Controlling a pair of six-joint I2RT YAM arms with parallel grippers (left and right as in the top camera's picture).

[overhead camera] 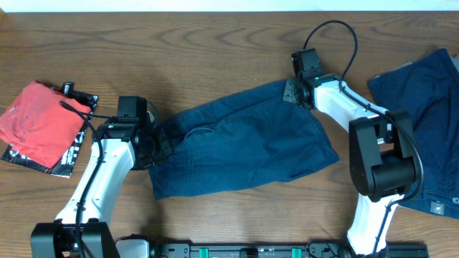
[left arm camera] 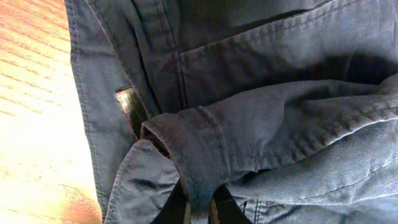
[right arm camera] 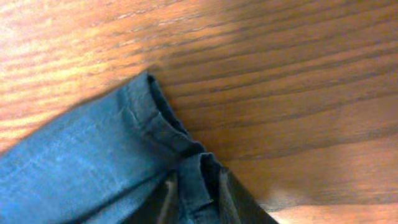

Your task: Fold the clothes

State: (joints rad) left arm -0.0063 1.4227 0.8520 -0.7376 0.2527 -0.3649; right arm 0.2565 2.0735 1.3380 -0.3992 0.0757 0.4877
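The dark navy denim-like shorts (overhead camera: pixel 244 147) lie mid-way across the wooden bench (overhead camera: pixel 215 43), long axis running 8 to 2 o'clock; the left gripper (overhead camera: pixel 159 147) pinches the 8 o'clock end; the right gripper (overhead camera: pixel 290 92) clamps the 2 o'clock hem.

Shorts (overhead camera: pixel 244 147) lie between a folded garment (overhead camera: pixel 39 122) (leftward) and another pair (overhead camera: pixel 430 93).

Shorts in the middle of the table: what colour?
The shorts are plain dark navy blue, no pattern; the overhead view shows it best.
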